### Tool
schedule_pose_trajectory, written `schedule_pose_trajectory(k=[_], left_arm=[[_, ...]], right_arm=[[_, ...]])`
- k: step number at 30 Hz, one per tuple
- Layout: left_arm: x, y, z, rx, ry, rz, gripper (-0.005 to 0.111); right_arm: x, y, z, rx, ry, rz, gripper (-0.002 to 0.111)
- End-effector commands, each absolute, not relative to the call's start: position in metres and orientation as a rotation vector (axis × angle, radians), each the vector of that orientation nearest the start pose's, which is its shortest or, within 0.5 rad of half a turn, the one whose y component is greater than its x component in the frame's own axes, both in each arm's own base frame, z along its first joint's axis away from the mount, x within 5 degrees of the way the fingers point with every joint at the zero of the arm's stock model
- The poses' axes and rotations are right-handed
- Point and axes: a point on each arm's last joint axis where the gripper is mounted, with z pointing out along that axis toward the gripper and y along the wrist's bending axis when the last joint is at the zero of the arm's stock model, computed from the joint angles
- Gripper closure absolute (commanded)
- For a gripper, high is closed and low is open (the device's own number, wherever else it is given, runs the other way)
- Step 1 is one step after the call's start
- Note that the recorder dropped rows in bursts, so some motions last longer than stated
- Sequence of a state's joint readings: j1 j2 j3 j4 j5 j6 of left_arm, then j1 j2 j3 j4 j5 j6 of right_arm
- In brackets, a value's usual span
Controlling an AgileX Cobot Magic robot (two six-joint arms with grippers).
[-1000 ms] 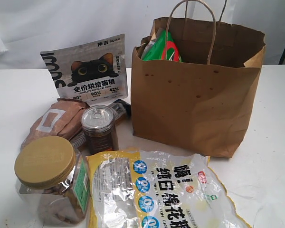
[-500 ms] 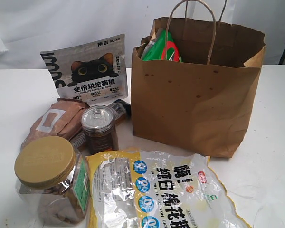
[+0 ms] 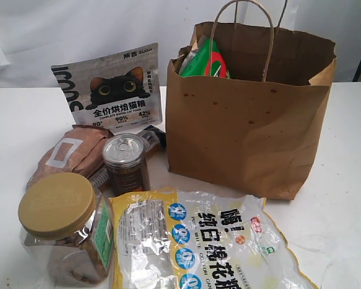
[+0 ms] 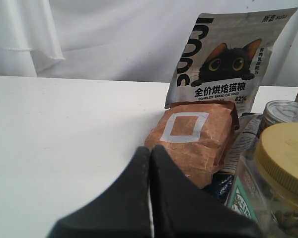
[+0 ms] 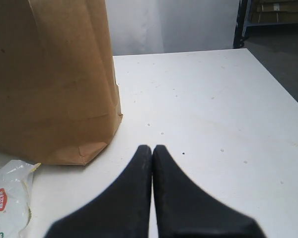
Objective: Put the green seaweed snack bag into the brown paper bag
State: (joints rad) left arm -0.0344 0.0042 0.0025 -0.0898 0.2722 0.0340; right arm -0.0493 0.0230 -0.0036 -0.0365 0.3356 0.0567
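Left pincer (image 4: 150, 148): pressed together, tips touching, nothing pinched. Hanging over the white bench (image 4: 64, 129). Straight ahead of it and near, a small brown pouch with a white square outline (image 4: 193, 141), lying flat. Beyond that pouch, farther from the pincer, a grey cat-food pouch with a black cat (image 4: 223, 59), standing upright. Closer in and off to one side of the pincer, a clear jar with a gold screw lid (image 4: 283, 158); just behind the jar, a can with a pull-tab top (image 4: 285, 111).

Right pincer (image 5: 152, 147): likewise closed tight, tips together, gripping nothing. Ahead of it and to one side, the lower corner of the brown paper bag (image 3: 246, 132), upright on the bench and apart from the pincer. Nearer the pincer on that same side, a corner of the clear-and-yellow candy bag (image 3: 204, 241), lying flat just beside the paper bag's base.

Green seaweed snack bag (image 3: 207, 59): inside the brown paper bag, tilted, upper end poking above the rim at the corner toward the cat-food pouch. Well apart from both pincers, touched by neither, and out of sight in both wrist views.
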Motion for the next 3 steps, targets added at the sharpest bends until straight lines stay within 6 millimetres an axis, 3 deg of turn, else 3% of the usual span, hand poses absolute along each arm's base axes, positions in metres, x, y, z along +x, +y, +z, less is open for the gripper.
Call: schedule_pose_trajectory(k=[1, 3], left_arm=[[0.0549, -0.0042, 0.1891, 0.005, 1.750, -0.085, 0.107], [0.0549, -0.0042, 0.1891, 0.005, 1.750, -0.085, 0.107]], right_arm=[[0.0548, -0.0040, 0.1836, 0.081, 1.816, -0.030, 0.108], [0.0548, -0.0040, 0.1836, 0.081, 1.816, -0.030, 0.108]])
